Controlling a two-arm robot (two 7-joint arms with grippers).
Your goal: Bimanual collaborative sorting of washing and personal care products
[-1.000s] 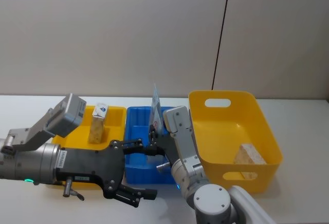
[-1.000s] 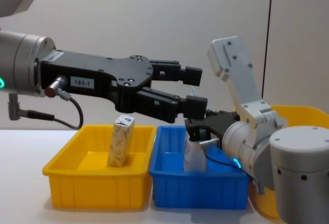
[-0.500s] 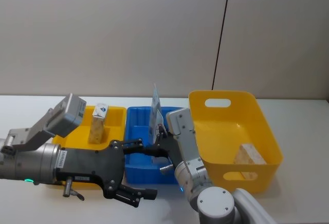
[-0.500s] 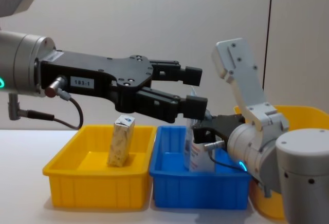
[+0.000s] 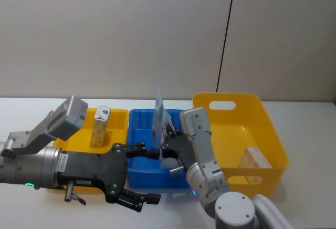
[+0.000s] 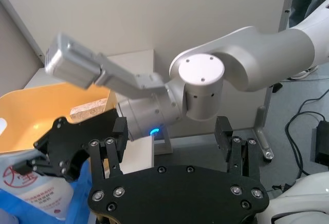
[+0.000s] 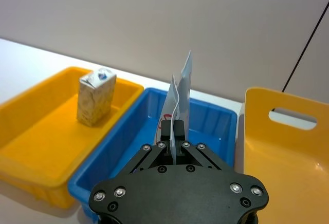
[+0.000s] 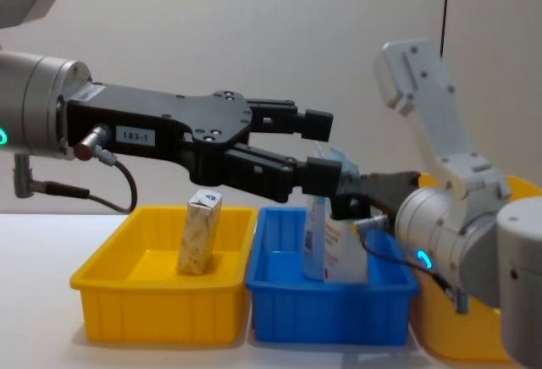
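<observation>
The right gripper [image 7: 176,134] was clenched on the pale tube [image 7: 179,98], held upright over the blue bin [image 7: 211,119] between the two yellow ones. The left gripper [image 8: 318,145] hovered spread above. Picking up seemed underway; lifting it clear of the blue bin came next.

— Where was the left gripper [image 8: 313,142]?
— Stretched level out front, black fingers spread wide with nothing between them.
— And the right gripper [image 7: 175,141]?
— Arm bent in from the right, wrist about level, fingers pinched tight together on something thin.
</observation>
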